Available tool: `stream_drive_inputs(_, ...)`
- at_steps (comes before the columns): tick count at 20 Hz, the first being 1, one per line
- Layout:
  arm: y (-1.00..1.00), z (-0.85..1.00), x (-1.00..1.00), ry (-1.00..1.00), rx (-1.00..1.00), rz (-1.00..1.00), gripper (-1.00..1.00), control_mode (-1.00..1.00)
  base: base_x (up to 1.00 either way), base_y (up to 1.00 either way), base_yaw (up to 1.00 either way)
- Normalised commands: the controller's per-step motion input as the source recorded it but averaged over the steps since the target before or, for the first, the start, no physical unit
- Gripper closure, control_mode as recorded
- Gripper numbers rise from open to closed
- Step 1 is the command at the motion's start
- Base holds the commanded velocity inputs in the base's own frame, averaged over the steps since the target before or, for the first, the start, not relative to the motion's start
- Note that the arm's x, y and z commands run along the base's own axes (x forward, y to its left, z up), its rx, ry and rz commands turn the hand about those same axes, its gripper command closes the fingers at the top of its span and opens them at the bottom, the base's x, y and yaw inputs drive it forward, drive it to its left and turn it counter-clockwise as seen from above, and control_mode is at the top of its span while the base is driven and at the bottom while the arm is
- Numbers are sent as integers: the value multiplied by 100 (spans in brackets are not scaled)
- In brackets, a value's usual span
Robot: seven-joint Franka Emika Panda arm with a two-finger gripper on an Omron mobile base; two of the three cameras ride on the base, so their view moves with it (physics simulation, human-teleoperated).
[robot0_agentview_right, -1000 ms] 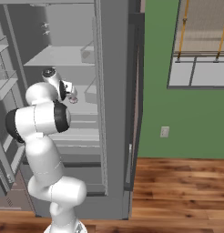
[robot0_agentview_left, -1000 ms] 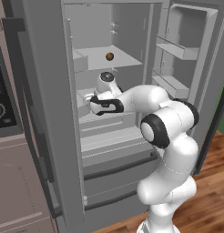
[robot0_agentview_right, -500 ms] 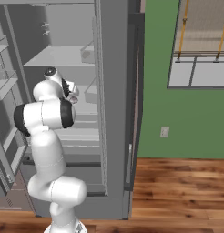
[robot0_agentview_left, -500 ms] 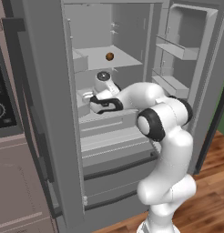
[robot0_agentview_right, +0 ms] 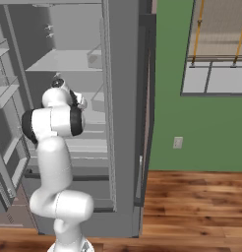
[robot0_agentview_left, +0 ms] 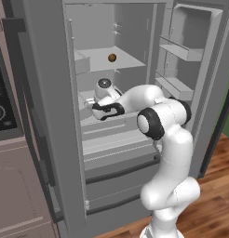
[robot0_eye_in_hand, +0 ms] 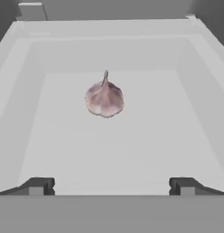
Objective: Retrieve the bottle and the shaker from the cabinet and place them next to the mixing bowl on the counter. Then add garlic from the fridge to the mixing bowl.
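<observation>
The fridge (robot0_agentview_left: 46, 93) stands with both doors open. A pinkish-white garlic (robot0_eye_in_hand: 104, 98) bulb lies alone on the floor of a pale bin (robot0_eye_in_hand: 22, 100) inside it. My gripper (robot0_eye_in_hand: 111, 186) hangs over the near side of that bin, open, with its fingertips (robot0_eye_in_hand: 37, 186) spread wide. The bulb sits ahead of them, untouched. From the left base view, the gripper (robot0_agentview_left: 101, 111) reaches into the middle of the fridge above a shelf drawer. The bottle, shaker, cabinet, mixing bowl and counter are out of view.
A small brown ball (robot0_agentview_left: 112, 57) rests on the upper shelf (robot0_agentview_left: 100, 58) above my hand. Door racks (robot0_agentview_left: 174, 51) line the open right door. The bin's walls close in on all sides of the bulb. An oven panel (robot0_agentview_left: 2, 107) stands left of the fridge.
The arm has reached a little deeper into the fridge, with the elbow swinging left. The jaws have stayed open.
</observation>
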Motion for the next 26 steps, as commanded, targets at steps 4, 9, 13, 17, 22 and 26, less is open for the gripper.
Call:
stream_drive_inputs(4, 0, 0, 18, 0, 1, 0, -100, -100, 0, 0, 0)
stream_drive_inputs(9, 0, 2, 29, 0, 0, 0, -100, -100, 0, 0, 0)
stream_drive_inputs(13, 3, 0, 53, 0, 0, 0, -100, -100, 0, 0, 0)
stream_drive_inputs(17, 11, 0, 49, 0, 0, 0, -100, -100, 0, 0, 0)
stream_drive_inputs(22, 18, -4, 41, 0, 0, 0, -100, -100, 0, 0, 0)
stream_drive_inputs(26, 23, -21, 28, 0, 0, 0, -100, -100, 0, 0, 0)
